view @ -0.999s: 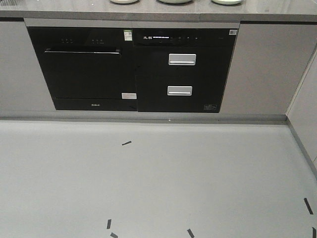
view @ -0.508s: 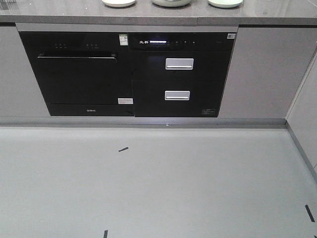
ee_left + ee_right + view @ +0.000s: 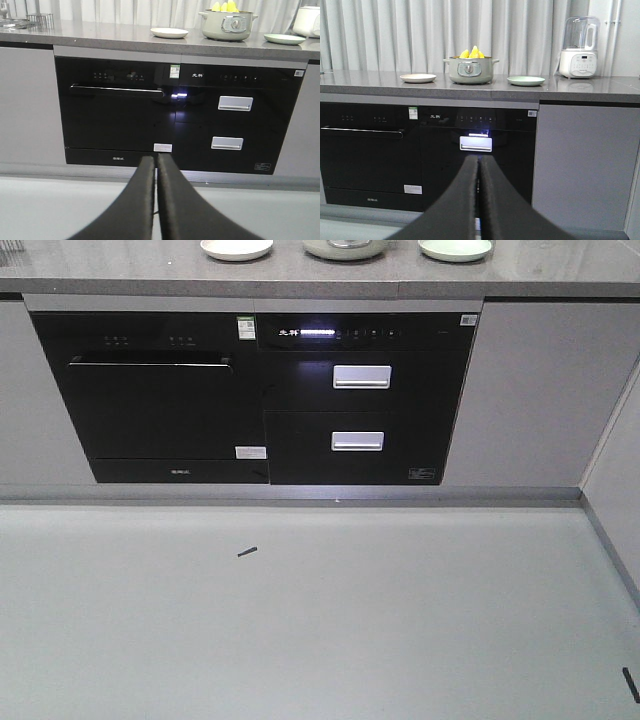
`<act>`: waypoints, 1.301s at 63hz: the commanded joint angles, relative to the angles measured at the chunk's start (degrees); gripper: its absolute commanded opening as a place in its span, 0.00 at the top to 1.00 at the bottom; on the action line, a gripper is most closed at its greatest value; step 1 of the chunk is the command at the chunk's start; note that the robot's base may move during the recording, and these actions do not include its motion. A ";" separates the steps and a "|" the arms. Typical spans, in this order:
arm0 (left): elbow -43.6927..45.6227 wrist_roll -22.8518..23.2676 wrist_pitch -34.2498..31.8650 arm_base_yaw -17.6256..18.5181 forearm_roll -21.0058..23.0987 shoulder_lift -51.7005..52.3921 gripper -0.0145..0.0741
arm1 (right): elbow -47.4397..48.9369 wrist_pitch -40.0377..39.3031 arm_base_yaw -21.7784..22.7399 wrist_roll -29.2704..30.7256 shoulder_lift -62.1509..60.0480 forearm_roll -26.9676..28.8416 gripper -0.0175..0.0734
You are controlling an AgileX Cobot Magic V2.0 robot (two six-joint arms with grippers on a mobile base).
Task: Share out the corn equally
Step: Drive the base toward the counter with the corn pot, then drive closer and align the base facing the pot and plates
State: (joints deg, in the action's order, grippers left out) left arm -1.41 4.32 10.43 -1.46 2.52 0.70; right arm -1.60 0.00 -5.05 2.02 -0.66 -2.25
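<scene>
Yellow corn [image 3: 472, 52] stands upright in a pale green pot [image 3: 470, 70] on the grey counter, its tips also showing as corn [image 3: 225, 6] in the left wrist view. A cream plate [image 3: 418, 78] lies left of the pot and a light green plate [image 3: 526, 80] lies right of it. My left gripper [image 3: 156, 159] is shut with nothing in it, low in front of the black oven. My right gripper [image 3: 479, 159] is shut and holds nothing, below counter height. Both are far from the pot.
Black built-in appliances with a dishwasher door [image 3: 150, 400] and two drawers [image 3: 360, 410] fill the cabinet front under the counter [image 3: 300, 280]. A white blender [image 3: 579, 47] stands at the counter's right. A dish rack [image 3: 40, 19] sits far left. Grey floor [image 3: 320, 620] carries black tape marks.
The cabinet front has dropped lower and slid a little left in the front view, the counter's plates and pot now show more, and the near floor marks have left view.
</scene>
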 commanded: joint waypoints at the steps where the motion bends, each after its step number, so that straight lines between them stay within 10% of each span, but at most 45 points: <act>1: 1.29 0.15 -4.05 0.01 0.46 0.81 0.84 | -1.08 -4.67 0.45 0.39 -0.48 -0.47 0.81; 82: 1.29 0.15 -4.05 0.01 0.46 0.81 0.84 | -1.08 -4.67 0.45 0.39 -0.48 -0.47 0.81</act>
State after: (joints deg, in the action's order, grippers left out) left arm -1.41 4.32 10.43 -1.46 2.52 0.70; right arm -1.60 0.00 -5.05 2.02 -0.66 -2.25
